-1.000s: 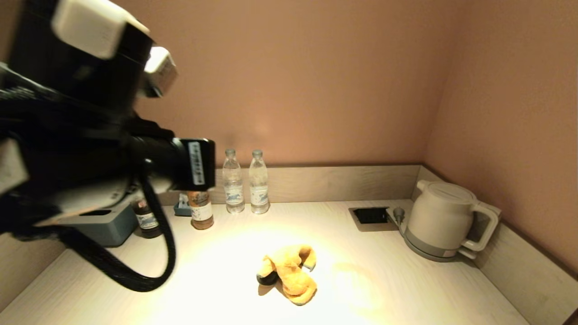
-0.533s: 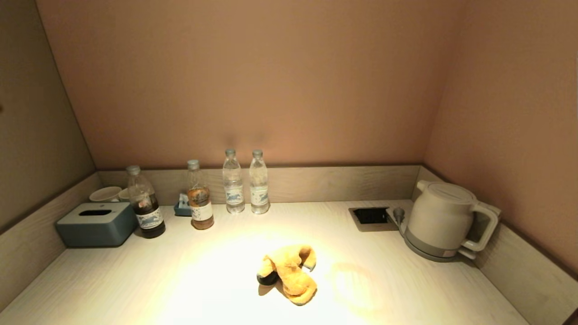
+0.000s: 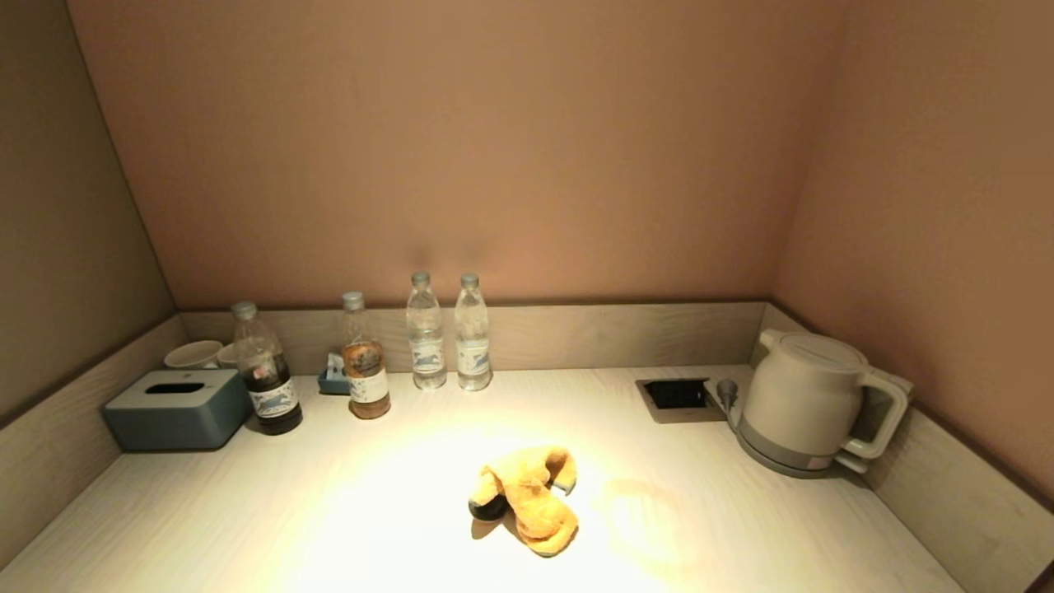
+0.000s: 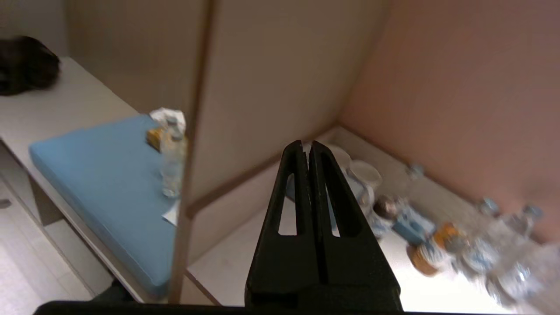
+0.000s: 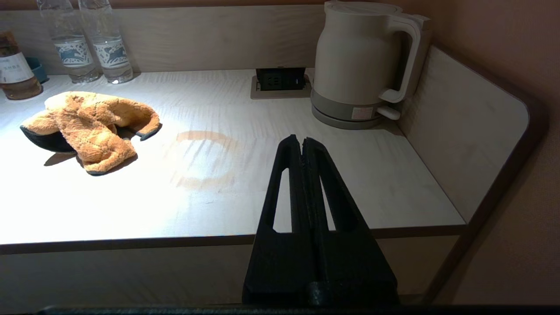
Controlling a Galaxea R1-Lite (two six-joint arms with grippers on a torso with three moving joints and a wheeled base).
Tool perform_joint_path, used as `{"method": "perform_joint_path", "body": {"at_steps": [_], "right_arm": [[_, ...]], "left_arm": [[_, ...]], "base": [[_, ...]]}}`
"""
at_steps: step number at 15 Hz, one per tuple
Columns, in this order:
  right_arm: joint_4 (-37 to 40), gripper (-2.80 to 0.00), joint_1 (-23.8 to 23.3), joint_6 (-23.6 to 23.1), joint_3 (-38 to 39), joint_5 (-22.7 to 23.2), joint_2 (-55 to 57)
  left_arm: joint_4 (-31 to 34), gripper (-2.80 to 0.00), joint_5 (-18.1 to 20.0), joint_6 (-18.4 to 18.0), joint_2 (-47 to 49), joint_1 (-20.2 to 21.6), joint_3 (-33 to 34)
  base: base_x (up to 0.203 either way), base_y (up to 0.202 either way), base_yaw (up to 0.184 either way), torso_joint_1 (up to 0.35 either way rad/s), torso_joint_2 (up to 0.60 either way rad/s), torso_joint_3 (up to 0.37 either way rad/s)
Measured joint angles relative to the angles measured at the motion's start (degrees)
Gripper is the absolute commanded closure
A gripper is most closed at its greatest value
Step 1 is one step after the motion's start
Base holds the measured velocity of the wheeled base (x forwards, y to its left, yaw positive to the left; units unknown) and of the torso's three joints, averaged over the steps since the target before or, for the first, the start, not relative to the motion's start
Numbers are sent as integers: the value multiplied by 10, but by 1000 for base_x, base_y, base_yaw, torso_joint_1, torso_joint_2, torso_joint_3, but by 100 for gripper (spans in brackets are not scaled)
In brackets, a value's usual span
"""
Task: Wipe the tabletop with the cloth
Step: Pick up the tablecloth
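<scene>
cloth point(image 3: 527, 498) crumpled mid-table point(image 3: 247, 511), untouched | my left gripper point(image 4: 309, 148) clenched, empty, raised | my right gripper point(image 5: 302, 144) clenched, empty, before the table edge

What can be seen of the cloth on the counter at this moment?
The cloth is a small, fluffy orange-yellow rag with dark edging, looking like microfibre. It lies crumpled in a loose heap, part folded over so a dark underside shows at one end, casting a small shadow. It rests on the pale wood-grain tabletop, near the middle, in the bright patch of light, beside a faint brownish ring mark. Nothing but the tabletop touches it; no gripper is near.
</scene>
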State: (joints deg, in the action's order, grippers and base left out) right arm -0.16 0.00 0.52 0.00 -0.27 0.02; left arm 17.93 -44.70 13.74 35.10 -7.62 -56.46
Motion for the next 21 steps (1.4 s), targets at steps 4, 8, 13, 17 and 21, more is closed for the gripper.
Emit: {"method": "perform_joint_path", "body": {"at_steps": [4,8,13,17,21], "right_arm": [[0,0,0,0,0,0,0],[0,0,0,0,0,0,0],[0,0,0,0,0,0,0],[0,0,0,0,0,0,0],[0,0,0,0,0,0,0]], "left_arm": [[-62,0,30,-61,-132,53,63],[-76,0,79,-85,-235,79,130],[-129,0,219,-111,-324,83,195],[-215,0,285,-120,-348,83,228],[-233,0,325,-123,-351,83,249]], "base": [[0,0,0,0,0,0],[0,0,0,0,0,0],[0,0,0,0,0,0],[0,0,0,0,0,0],[0,0,0,0,0,0]]}}
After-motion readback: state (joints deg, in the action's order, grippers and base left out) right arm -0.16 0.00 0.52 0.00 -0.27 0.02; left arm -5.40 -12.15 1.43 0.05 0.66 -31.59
